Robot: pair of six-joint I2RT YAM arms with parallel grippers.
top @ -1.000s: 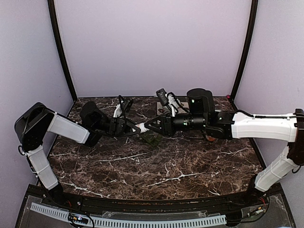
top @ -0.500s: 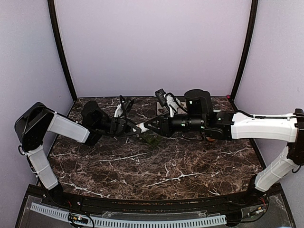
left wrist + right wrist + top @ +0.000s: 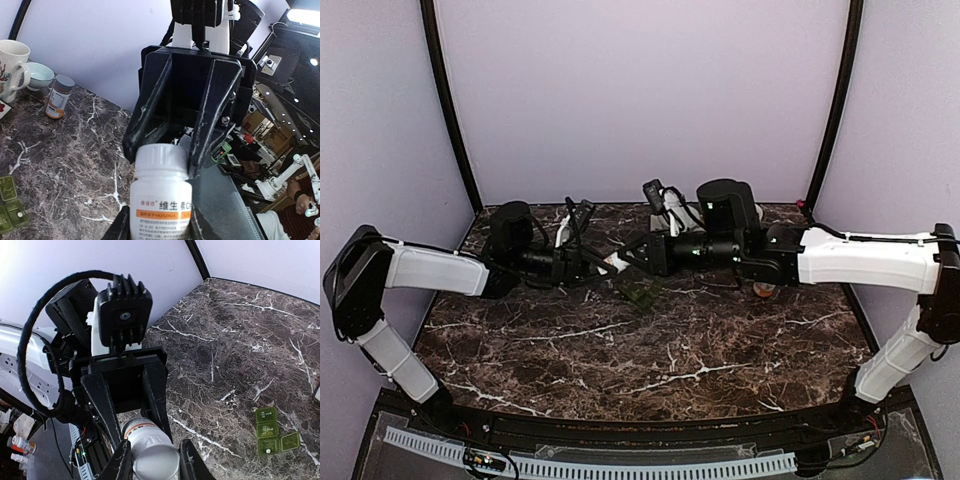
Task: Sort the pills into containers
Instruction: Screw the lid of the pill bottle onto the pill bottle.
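Left end effector point(image 3: 603, 268) holds bottle point(image 3: 161, 197) level, cap rightward.

A bottle point(image 3: 160, 197) hangs between the left gripper point(image 3: 600, 268) and right gripper point(image 3: 626, 262) above the table point(image 3: 670, 360), with the pill box point(image 3: 270, 430) just in front on the table, one pill point(image 3: 268, 451) inside.

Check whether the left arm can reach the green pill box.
Probably not: the left end effector is shut on the white bottle, shared with the right end effector. The pill box itself lies unobstructed.
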